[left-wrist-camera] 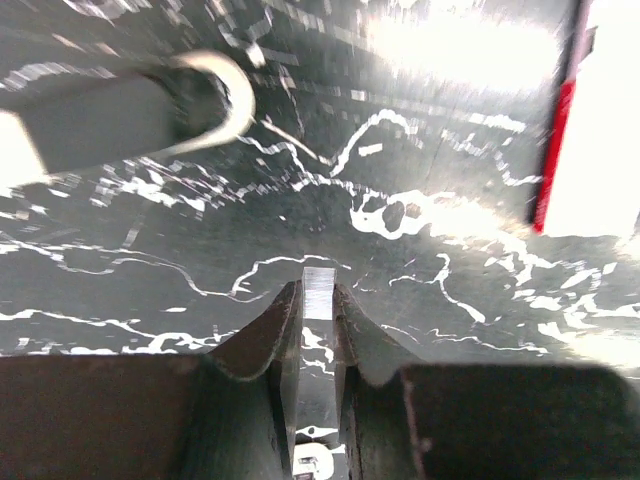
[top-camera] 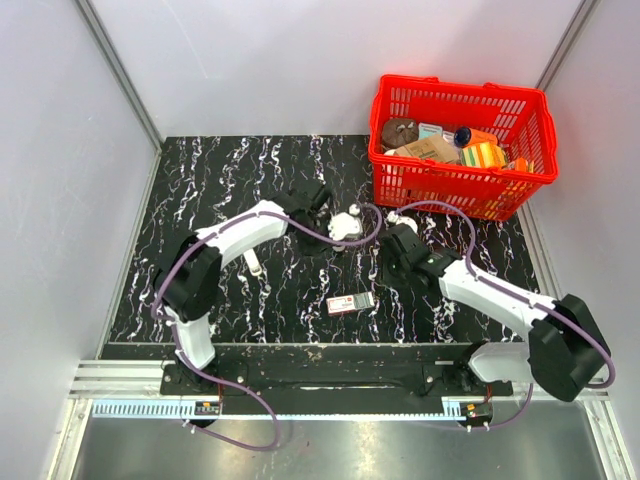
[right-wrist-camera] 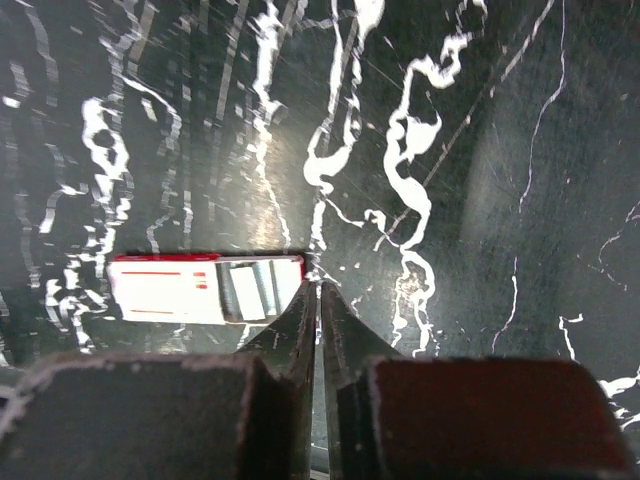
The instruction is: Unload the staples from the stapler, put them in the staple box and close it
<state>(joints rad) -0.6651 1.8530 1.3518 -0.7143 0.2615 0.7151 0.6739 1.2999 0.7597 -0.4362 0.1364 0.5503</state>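
- The left gripper [left-wrist-camera: 317, 296] is clamped tight on a slim strip of bright silver metal, which looks to be a strip of staples
- Only its thin edge shows, standing on edge between the two dark fingers [left-wrist-camera: 262, 335] and poking a little past their tips
- In the overhead view the strip is lost under the gripper, mid-table towards the back
- Up and to one side in that wrist view sits a blurred grey bar [left-wrist-camera: 100, 120] with a pale curved hook at its end; I cannot tell what it is or whether it joins the strip
- The right gripper [right-wrist-camera: 318, 292] is closed with its fingers pressed together and nothing between them
- Just beside its fingertips in the wrist view lies a small red-and-white box [right-wrist-camera: 205, 290], flat on the black marbled table [right-wrist-camera: 480, 200]; whether it touches I cannot tell
- A slim white bar [top-camera: 252, 263] lies on the table under the left arm
- A red basket [top-camera: 460, 185] of assorted items stands at the far right corner, well apart from both grippers
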